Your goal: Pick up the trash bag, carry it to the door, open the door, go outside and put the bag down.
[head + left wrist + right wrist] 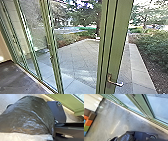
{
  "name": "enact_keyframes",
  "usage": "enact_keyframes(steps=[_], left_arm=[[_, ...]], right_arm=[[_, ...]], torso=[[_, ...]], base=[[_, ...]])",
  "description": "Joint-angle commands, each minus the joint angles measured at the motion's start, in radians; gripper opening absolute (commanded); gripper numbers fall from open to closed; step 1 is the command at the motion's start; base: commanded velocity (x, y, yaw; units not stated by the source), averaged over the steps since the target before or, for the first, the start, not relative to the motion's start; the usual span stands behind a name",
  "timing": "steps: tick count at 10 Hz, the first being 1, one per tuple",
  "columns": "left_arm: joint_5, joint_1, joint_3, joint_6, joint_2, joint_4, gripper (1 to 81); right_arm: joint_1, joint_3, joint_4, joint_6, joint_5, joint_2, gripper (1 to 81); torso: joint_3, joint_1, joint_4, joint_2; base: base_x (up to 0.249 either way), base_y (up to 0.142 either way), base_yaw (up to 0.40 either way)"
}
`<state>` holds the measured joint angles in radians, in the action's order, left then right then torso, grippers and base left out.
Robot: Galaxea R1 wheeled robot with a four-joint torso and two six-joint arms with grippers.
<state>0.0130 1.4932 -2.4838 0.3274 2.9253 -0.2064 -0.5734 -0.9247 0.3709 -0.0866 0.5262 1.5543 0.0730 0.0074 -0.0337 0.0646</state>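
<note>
Bright daylight is let in from outdoors in the head view, where the sky above the bushes point(157, 47) is washed out to near white and purple fringes are left around the tree branches point(86, 12). The paving point(80, 56) is crossed by pale light and soft shade, while the indoor floor point(22, 78) is left dimmer. A glint is caught on the door handle point(116, 83). In the left wrist view, whitish highlights are thrown along the creases of the dark trash bag point(31, 117). In the right wrist view, the floor is marked by a bright streak and a faint ring of light, and glare is spread over the pale wall point(93, 101).
</note>
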Motion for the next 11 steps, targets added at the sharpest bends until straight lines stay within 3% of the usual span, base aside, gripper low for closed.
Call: enact_keyframes(steps=[1, 3, 6, 8, 11], left_arm=[[0.062, -0.052, 0.006, -0.002, 0.0, -0.005, 1.0], [0.062, -0.053, 0.006, -0.002, 0.002, -0.005, 1.0], [0.061, -0.052, 0.006, -0.004, 0.005, -0.007, 1.0], [0.062, -0.057, 0.006, -0.004, 0.008, -0.007, 1.0], [0.062, -0.057, 0.005, -0.004, 0.009, -0.007, 1.0]], right_arm=[[0.163, -0.005, -0.112, -0.189, 0.129, 0.019, 81.1], [0.204, -0.025, -0.162, -0.284, 0.14, 0.077, 81.1], [0.238, -0.095, -0.149, -0.336, 0.137, 0.14, 81.1], [0.27, -0.123, -0.151, -0.458, 0.127, 0.167, 81.1], [0.325, -0.15, -0.159, -0.577, 0.127, 0.236, 81.1]], torso=[[0.0, 0.0, 0.0, 0.0], [0.0, 0.0, 0.0, 0.0], [0.0, 0.001, 0.0, 0.0], [0.0, 0.001, 0.0, 0.0], [0.0, 0.001, 0.0, 0.0]], base=[[0.0, 0.0, 0.0], [0.0, 0.0, 0.0], [0.0, 0.0, 0.0], [0.0, 0.0, 0.0], [0.0, 0.0, 0.0]])
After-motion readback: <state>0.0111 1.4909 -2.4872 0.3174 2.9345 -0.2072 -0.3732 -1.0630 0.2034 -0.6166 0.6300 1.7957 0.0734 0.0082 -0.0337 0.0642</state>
